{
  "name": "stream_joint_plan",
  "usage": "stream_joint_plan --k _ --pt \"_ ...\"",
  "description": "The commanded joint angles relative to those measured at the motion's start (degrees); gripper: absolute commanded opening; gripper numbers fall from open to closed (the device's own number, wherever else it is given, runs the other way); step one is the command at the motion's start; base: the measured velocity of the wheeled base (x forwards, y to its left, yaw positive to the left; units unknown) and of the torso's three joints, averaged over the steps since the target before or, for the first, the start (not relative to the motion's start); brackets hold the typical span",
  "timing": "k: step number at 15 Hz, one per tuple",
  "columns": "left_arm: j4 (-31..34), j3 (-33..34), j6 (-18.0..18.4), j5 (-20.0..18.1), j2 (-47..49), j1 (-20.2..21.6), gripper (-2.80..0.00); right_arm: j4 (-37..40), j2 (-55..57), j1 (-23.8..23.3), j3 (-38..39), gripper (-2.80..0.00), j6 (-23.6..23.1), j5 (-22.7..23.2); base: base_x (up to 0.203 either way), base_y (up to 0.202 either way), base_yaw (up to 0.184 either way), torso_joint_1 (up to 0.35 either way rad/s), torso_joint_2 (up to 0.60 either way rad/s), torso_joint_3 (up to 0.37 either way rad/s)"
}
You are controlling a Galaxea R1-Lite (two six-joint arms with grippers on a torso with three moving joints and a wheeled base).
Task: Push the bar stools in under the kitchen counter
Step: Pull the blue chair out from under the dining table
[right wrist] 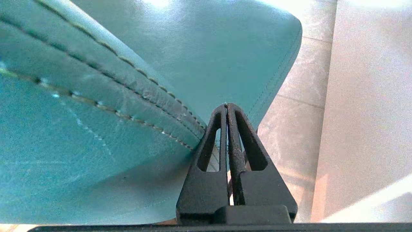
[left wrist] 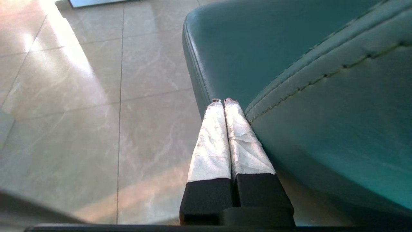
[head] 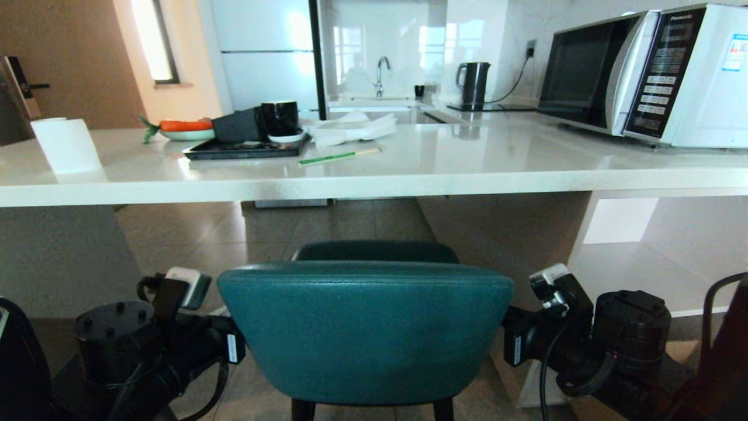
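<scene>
- We're facing the kitchen counter (head: 374, 175), a white stone surface; its front edge runs across the head view above the teal stool (head: 365, 327).
- Teal stool sits centered in front of us, curved back toward us, seat front (head: 374, 251) near the surface's edge line but lower; we can't tell how far under it reaches.
- Only 1 stool clearly in view; a dark curved frame (head: 716, 310) shows at the far right edge, can't identify it.
- Left end effector (left wrist: 223, 102): the 2 taped fingers (left wrist: 212, 141) pressed together, holding nothing, tips against the stool's left side by the stitched seam of the backrest.
- Right end effector (right wrist: 226, 105): black fingers (right wrist: 239, 151) closed tip to tip, holding nothing, right at the stool's right side by the stitched seam.
- Both arms flank the stool back low in the head view.
- On the surface: black tray (head: 245, 151) with mug (head: 279, 118), carrot plate (head: 186, 130), paper roll (head: 67, 145), cloth (head: 350, 128), green chopstick (head: 339, 156), microwave (head: 648, 73), kettle (head: 473, 85) behind.
- Tiled floor (left wrist: 80, 106) under the stool.
</scene>
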Motion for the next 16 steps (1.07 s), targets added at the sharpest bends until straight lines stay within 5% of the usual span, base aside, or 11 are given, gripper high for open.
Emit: stream_joint_plan --k 1,16 --pt "-0.71 0.13 -0.12 -0.12 -0.36 -0.32 -2.8 -0.58 -0.22 0.08 -0.01 -2.8 0.09 0.18 -0.197 0.0 -0.001 0.002 0.0 0.001" --pt "-0.71 0.65 -0.4 0.81 -0.67 -1.85 -2.8 -0.62 0.04 0.96 0.08 -2.8 0.18 -0.57 -0.193 0.0 -0.001 0.002 0.0 0.002"
